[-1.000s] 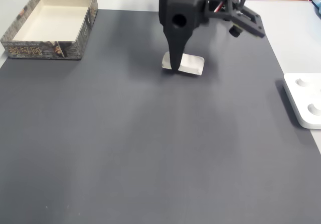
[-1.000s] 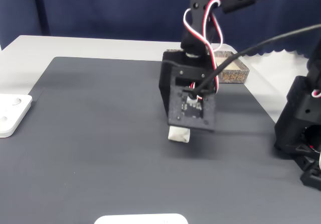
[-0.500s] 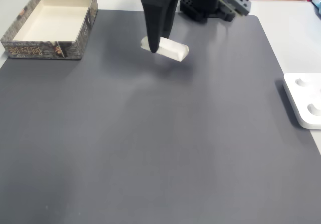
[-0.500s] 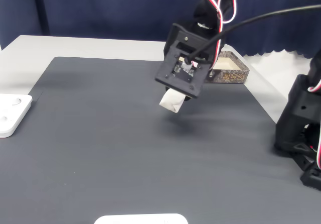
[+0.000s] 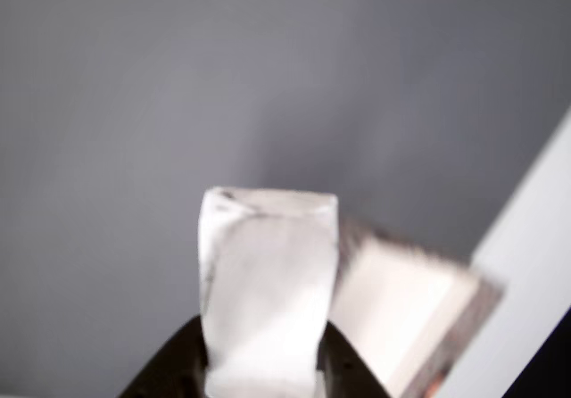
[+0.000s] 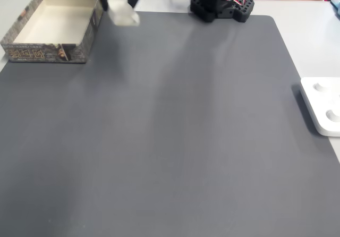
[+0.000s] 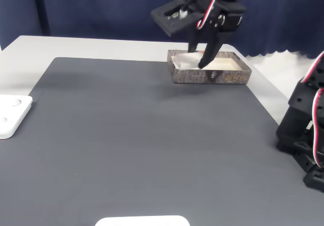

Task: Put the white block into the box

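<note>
The white block stands up between my gripper's dark fingers in the other view. My gripper is shut on the block, which hangs blurred in the air just right of the box's right wall. The box is shallow, with patterned outer walls and a cream inside, at the mat's top left corner. From the opposite side, my gripper hovers over the near left part of the box, the block showing as a white patch. The blurred box lies below and right of the block.
A dark grey mat covers the table. A white rounded device lies at its right edge and shows at the left in the opposite fixed view. The arm's black base stands at the mat's far edge.
My gripper lifted the white block off the middle of the mat and carried it through the air to the box's edge, leftward in one fixed view, away and rightward in the opposite one.
</note>
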Tool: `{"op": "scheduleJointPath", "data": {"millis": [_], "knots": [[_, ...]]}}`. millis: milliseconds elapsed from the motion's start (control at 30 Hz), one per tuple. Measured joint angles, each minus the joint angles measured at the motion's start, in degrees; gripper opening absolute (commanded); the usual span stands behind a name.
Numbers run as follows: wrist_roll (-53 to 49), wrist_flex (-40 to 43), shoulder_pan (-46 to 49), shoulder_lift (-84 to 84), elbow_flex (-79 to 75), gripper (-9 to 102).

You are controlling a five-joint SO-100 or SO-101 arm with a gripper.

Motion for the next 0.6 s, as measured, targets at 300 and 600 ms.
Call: {"op": "scheduleJointPath", "data": {"millis": [300,600], "knots": [[-2.02,4.13,10.9,-13.89,-19.69,-2],[-2.02,8.35,19.34,-27.25,-32.43,-2]]}}
